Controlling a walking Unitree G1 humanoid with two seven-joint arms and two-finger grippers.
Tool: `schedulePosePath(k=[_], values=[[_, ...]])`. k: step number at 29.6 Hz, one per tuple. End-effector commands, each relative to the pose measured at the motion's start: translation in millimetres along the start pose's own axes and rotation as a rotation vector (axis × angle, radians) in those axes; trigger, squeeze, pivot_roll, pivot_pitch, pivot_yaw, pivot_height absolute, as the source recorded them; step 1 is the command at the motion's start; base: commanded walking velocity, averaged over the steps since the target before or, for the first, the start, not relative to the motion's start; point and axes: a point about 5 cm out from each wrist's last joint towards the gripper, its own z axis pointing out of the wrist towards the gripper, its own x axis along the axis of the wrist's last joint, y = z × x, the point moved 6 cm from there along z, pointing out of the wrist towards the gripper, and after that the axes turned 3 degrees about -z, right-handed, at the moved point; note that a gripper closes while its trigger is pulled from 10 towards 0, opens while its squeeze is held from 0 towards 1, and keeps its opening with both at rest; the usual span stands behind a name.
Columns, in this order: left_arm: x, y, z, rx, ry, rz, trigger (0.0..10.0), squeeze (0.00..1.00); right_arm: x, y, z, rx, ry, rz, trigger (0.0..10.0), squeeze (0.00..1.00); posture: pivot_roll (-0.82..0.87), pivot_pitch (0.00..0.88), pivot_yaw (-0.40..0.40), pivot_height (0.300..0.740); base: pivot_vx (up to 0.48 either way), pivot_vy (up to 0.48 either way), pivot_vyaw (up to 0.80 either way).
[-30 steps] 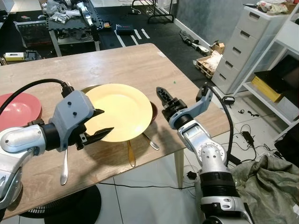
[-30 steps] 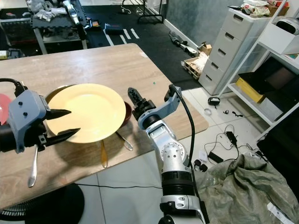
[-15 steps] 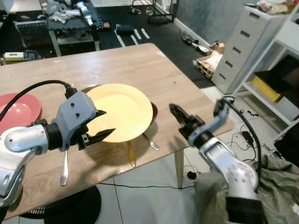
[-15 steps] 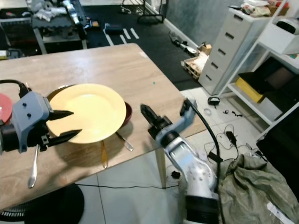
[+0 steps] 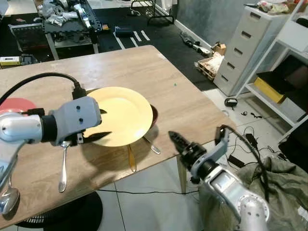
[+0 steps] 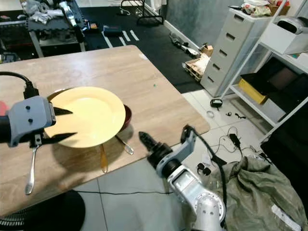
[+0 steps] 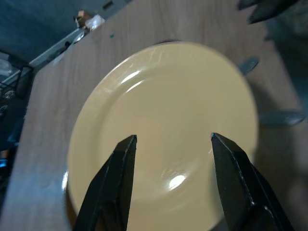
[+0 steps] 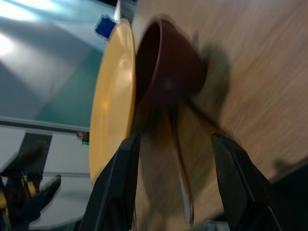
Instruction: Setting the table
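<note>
We are looking down at a wooden counter [image 5: 144, 72] that is carrying the setting. A yellow plate [image 5: 120, 115] is sitting near its front edge, resting tilted on a dark red bowl [image 8: 168, 72] tucked under its right side. Our left end effector [image 5: 94, 124] is hovering at the plate's left rim, its fingers [image 7: 120, 163] standing apart over the plate and gripping nothing. Our right end effector [image 5: 177, 140] is hanging just off the counter's front edge, facing the bowl, its fingers [image 8: 231, 173] apart and empty. A spoon [image 5: 63, 166] is lying left of the plate, and two more utensils [image 5: 132, 161] are poking out from under it.
</note>
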Motion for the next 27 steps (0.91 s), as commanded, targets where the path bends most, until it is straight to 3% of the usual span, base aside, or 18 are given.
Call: schedulePosePath(k=[1,8,15,27], values=[[-9,3.4,2.1,-0.018,-0.044,0.04,10.0,0.0,-22,-3.9,5.8,0.005,-0.054,0.071,10.0,0.0,0.12,0.085,0.03,0.74,0.0,0.0,0.0],[-19,6.3,1.6,-0.033,-0.069,0.013,10.0,0.0,-35,-12.0,23.5,0.016,-0.085,0.122,10.0,0.0,0.14,0.082,0.02,0.74,0.0,0.0,0.0],[-49,-15.0,2.5,0.081,-0.145,0.006,10.0,0.0,-38,-22.9,39.1,0.027,-0.096,0.143,10.0,0.0,0.15,0.08,0.015,0.74,0.0,0.0,0.0],[-65,-28.4,-3.8,0.167,-0.189,0.006,10.0,0.0,-48,-34.5,43.3,0.079,-0.161,0.133,10.0,0.0,0.15,0.069,0.006,0.74,0.0,0.0,0.0]])
